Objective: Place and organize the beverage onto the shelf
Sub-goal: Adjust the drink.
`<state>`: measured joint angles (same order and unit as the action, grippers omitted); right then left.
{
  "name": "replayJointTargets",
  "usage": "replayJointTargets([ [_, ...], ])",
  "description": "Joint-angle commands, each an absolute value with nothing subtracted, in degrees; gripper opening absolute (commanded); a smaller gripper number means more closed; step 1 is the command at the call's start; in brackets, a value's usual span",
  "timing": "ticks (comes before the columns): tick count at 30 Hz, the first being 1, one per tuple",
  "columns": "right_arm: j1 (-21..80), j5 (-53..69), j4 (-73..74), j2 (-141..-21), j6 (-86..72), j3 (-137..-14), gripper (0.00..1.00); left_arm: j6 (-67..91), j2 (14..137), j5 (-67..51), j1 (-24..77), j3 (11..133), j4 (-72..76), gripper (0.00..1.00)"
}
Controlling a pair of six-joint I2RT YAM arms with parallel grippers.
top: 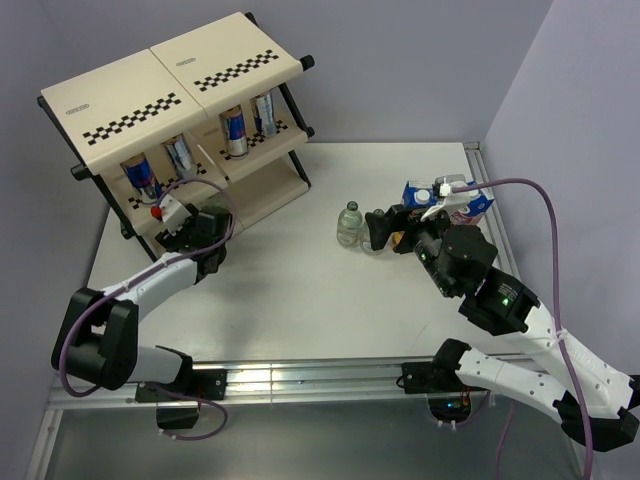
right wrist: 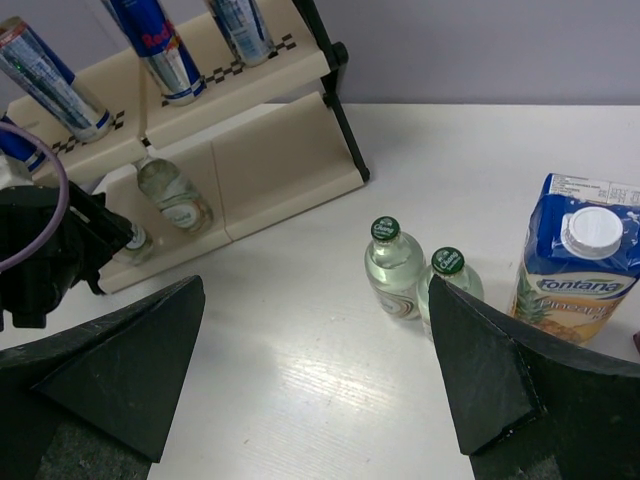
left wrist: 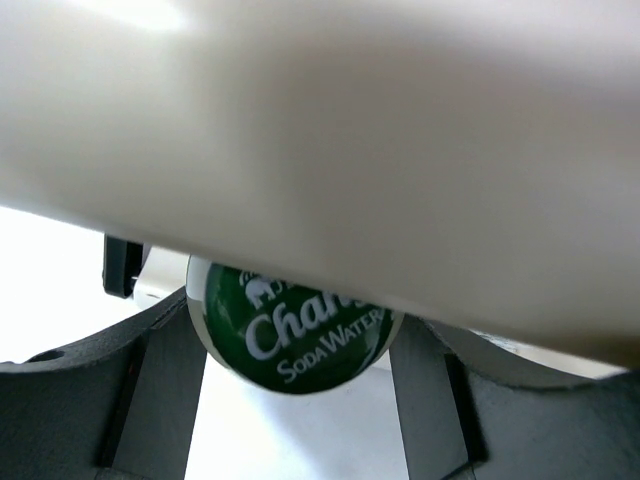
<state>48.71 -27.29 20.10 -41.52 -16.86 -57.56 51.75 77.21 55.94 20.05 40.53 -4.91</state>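
Observation:
The shelf [top: 150, 80] stands at the far left with several cans [top: 233, 130] on its middle tier. My left gripper [top: 195, 228] reaches into the bottom tier and is shut on a clear bottle with a green cap [left wrist: 290, 335], under a cream panel [left wrist: 350, 130]. The right wrist view shows that bottle [right wrist: 131, 241] beside another one [right wrist: 175, 195] lying on the bottom tier. My right gripper [right wrist: 310, 400] is open and empty above the table, near two upright bottles [right wrist: 393, 270] [right wrist: 447, 285] and a blue pineapple carton [right wrist: 580, 275].
The shelf's black frame leg [right wrist: 345, 130] juts toward the table's middle. The carton [top: 450, 200] sits at the far right of the white table [top: 280, 290]. Purple cables loop off both wrists. Walls close the back and right sides.

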Motion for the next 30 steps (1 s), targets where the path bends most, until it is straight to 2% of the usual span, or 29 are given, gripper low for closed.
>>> replayJointTargets([
  [1, 48.43, -26.81, 17.84, -40.96, -16.87, -56.95, 1.00, 52.91, 78.74, 61.70, 19.78, 44.21, 0.18, 0.00],
  [10, 48.43, -26.46, 18.02, -40.43, -16.87, -56.60, 1.00, 56.52, 82.09, 61.26, 19.69, 45.97, -3.96, 0.00],
  [15, 48.43, -26.19, 17.75, -40.60, -17.14, -56.60, 1.00, 58.36, 81.83, 61.08, 19.69, 47.02, -7.99, 0.13],
  [18, 48.43, -26.02, 17.75, -40.69, -17.23, -56.60, 1.00, 58.18, 81.65, 59.86, 19.69, 46.93, -8.09, 0.14],
  [25, 48.43, -25.93, 17.93, -40.69, -17.14, -56.69, 1.00, 59.15, 83.40, 58.71, 19.69, 48.69, -10.46, 0.30],
  [30, 48.43, -26.01, 17.93, -40.52, -17.14, -56.51, 1.00, 60.82, 84.37, 58.80, 19.69, 50.71, -13.62, 0.31],
])
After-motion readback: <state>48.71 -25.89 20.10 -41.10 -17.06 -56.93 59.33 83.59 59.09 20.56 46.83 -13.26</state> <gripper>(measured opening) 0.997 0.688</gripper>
